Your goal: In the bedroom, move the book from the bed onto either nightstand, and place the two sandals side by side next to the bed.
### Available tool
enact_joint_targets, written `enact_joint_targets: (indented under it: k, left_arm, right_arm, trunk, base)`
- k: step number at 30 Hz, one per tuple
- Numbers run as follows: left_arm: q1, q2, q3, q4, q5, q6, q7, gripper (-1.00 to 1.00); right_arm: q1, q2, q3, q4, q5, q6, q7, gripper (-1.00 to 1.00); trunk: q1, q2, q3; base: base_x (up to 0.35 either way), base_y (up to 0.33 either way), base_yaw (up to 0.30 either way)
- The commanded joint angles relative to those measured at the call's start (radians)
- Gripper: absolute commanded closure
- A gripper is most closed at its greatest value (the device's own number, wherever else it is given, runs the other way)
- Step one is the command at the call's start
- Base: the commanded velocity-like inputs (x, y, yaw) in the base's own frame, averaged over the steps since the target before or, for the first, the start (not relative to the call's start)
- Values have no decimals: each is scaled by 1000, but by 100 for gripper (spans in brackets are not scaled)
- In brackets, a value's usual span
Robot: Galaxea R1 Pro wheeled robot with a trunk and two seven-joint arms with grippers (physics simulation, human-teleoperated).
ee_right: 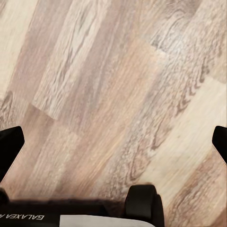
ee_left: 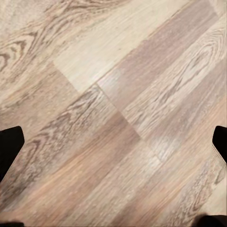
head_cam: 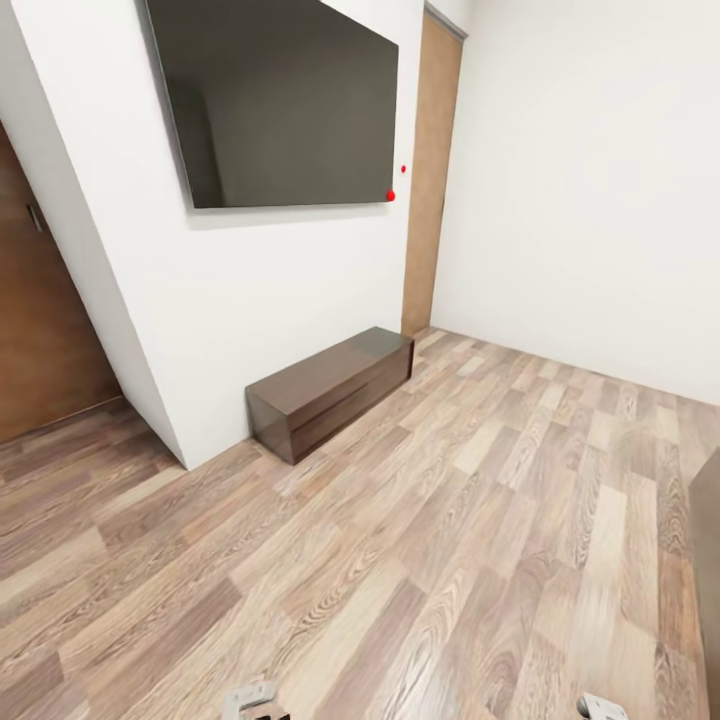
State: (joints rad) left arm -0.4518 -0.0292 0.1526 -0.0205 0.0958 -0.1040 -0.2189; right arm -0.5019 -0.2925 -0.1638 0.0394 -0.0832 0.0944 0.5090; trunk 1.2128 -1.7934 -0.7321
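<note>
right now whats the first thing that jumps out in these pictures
A big dark wall screen hangs on the white wall, upper left in the head view. Below it, a low dark-brown cabinet sits on the wood-plank floor against that wall. Both wrist views look down at bare planks, each gripper's fingers spread wide.

The only readable lettering is "GALAXEA", printed upside down in white on the dark robot body [ee_right: 28, 216] at the edge of the right wrist view, its end cut off.
</note>
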Motion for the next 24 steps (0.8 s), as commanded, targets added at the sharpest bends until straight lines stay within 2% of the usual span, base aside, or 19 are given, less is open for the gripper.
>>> enact_joint_targets:
  k: [1,24]
  left_arm:
    - [-1,0,2,1,10,-1,-5,-100]
    - [-1,0,1,1,10,-1,-5,-100]
  right_arm:
    - [-1,0,-5,2,-9,7,4,-100]
    - [-1,0,-5,2,-9,7,4,-100]
  trunk:
    - [0,0,-1]
    - [0,0,-1]
  base:
    - [327,0,0]
    - [327,0,-7]
